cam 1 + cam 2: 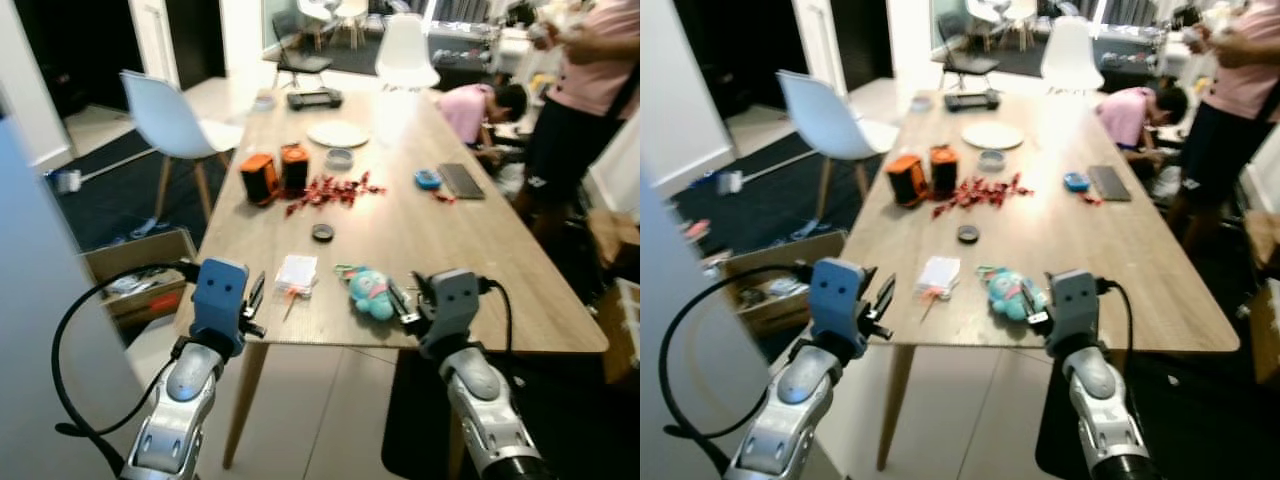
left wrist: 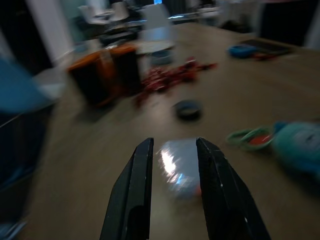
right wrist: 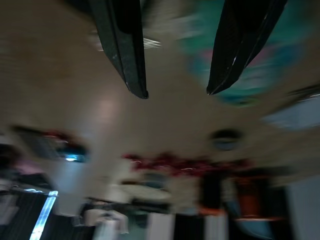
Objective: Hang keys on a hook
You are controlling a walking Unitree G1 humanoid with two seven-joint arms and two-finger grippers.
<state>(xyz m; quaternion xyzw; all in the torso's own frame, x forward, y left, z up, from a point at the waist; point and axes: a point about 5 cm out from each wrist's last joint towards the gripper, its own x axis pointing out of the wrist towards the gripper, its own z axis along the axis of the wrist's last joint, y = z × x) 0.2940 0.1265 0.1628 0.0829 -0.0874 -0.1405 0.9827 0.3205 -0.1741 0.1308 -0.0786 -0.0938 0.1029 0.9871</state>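
A teal plush keychain (image 1: 370, 292) with a green ring (image 2: 249, 137) lies near the front edge of the long wooden table (image 1: 400, 235). My right gripper (image 1: 403, 300) hovers just to the right of the plush, open and holding nothing; the right wrist view is blurred, with the plush (image 3: 252, 75) beyond its open fingers (image 3: 125, 50). My left gripper (image 1: 254, 298) is at the table's front left corner, open, pointing at a small white packet (image 1: 297, 272). That packet (image 2: 177, 165) lies just past its fingertips (image 2: 142, 165).
Two orange-and-black canisters (image 1: 275, 172), red wrappers (image 1: 330, 190), a black cap (image 1: 322, 232), a plate (image 1: 338, 133) and a blue object (image 1: 428, 179) lie farther back. A white chair (image 1: 175, 120) and cardboard box (image 1: 135, 275) are on the left. One person stands (image 1: 585, 90) and another bends (image 1: 480, 105) at the right.
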